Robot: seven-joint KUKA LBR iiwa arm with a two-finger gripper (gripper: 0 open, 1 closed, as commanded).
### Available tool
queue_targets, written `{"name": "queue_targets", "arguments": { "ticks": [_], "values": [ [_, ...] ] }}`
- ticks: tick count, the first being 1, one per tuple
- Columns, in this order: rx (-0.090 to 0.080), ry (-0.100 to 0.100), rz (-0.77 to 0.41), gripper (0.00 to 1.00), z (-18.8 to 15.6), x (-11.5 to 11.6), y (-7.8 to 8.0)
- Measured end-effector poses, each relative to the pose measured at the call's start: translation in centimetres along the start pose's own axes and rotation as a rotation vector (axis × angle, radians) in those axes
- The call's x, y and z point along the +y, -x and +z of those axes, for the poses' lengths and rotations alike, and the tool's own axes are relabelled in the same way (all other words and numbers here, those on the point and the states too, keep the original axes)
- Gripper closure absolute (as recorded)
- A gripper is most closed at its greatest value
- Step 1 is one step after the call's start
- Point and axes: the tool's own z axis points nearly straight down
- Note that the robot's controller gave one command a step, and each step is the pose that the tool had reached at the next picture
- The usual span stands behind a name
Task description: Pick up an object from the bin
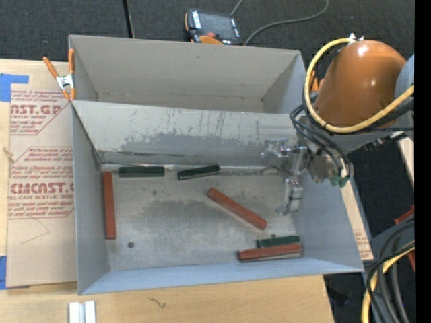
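Red-brown bar (236,208), in my judgement the likeliest pick, lies flat mid-floor in the bin (182,86). Its long axis slants from upper left down to lower right. Its lower-right end stops just left of the gripper (289,206), which hangs low at the frame's right-centre. I cannot tell how far it is open, and nothing shows in its grasp. Below it, at lower right, a green bar (277,241) lies against a second red-brown bar (269,254).
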Motion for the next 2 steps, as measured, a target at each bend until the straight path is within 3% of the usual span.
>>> {"name": "queue_targets", "arguments": {
  "ticks": [1,2],
  "values": [
    [0.008,0.002,-0.236,0.0,16.2,3.0,3.1],
    [-0.004,-0.002,-0.288,0.0,9.9,0.7,3.3]
  ]
}}
